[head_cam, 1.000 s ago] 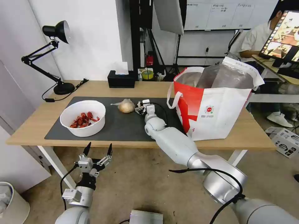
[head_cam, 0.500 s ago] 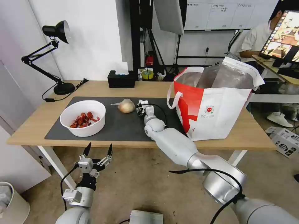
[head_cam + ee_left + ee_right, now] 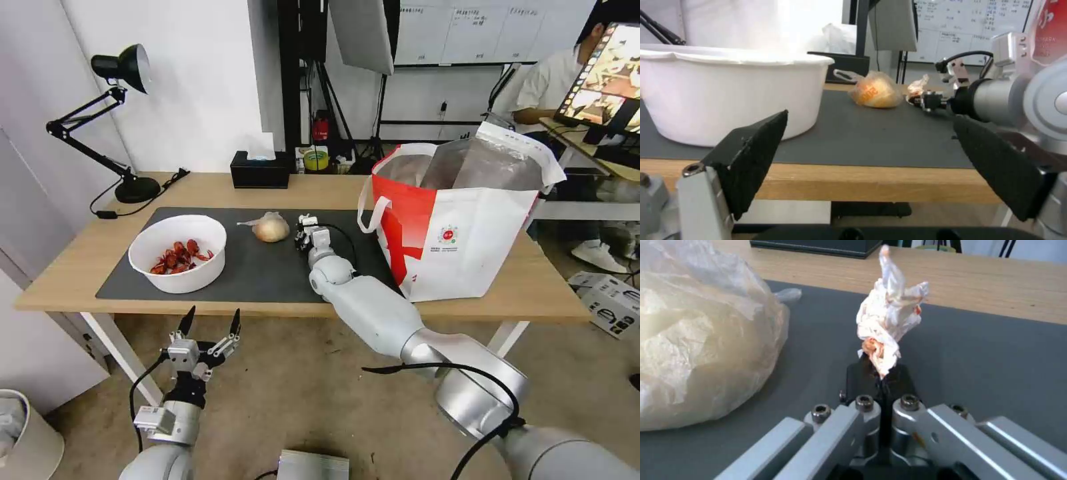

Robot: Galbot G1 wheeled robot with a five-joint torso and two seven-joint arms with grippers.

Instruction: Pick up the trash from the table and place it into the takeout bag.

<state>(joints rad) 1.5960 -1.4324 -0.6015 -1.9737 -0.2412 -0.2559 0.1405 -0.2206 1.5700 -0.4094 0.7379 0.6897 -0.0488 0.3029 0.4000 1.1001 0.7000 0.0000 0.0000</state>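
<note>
Right claw (image 3: 880,373) is clamped tight on the crumpled tissue (image 3: 890,318), low over the dark mat (image 3: 267,270), just right of the knotted bag (image 3: 270,228). Takeout bag (image 3: 467,247) stands further right on the bench (image 3: 547,293). Left claw (image 3: 209,320) hangs wide open in front of the bench's near edge, holding nothing.

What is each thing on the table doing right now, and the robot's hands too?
Crumpled tissue: pinched, upright.
Right gripper: shut on the tissue.
Left gripper: open, in front of the table edge.
Knotted bag: resting on the mat.
White bowl: upright, shells inside.
Takeout bag: standing open.
</note>
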